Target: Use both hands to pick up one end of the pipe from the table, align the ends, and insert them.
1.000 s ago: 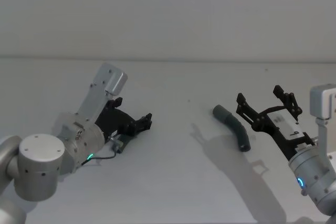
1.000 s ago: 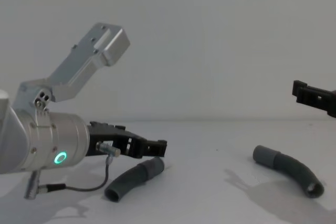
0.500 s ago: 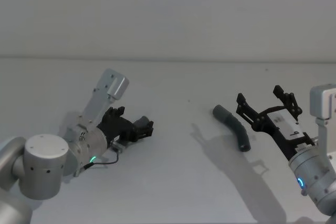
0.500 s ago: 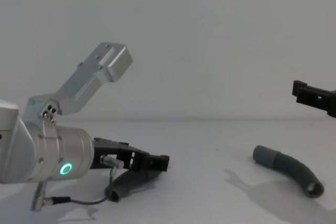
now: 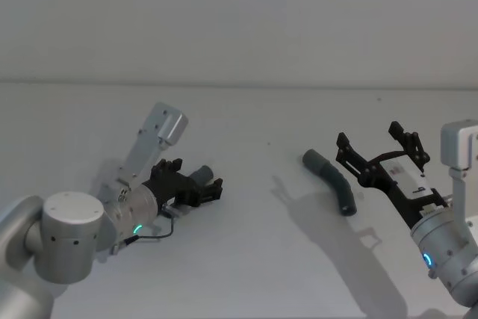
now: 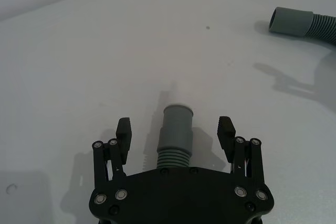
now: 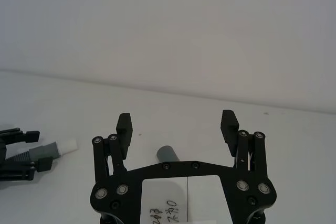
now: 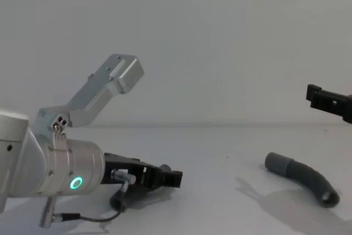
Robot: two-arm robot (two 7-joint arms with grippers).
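Now left gripper [image 6: 175,126], released, straddles one pipe [image 6: 175,142]; right gripper [image 7: 177,119], released, near second pipe [image 5: 334,179].

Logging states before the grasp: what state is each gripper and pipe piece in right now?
Left pipe: lying on the table, not clamped.
Left gripper: open, low, straddling that pipe's cuff with gaps on both sides.
Right pipe: lying on the table, untouched.
Right gripper: open, empty, raised near that pipe.
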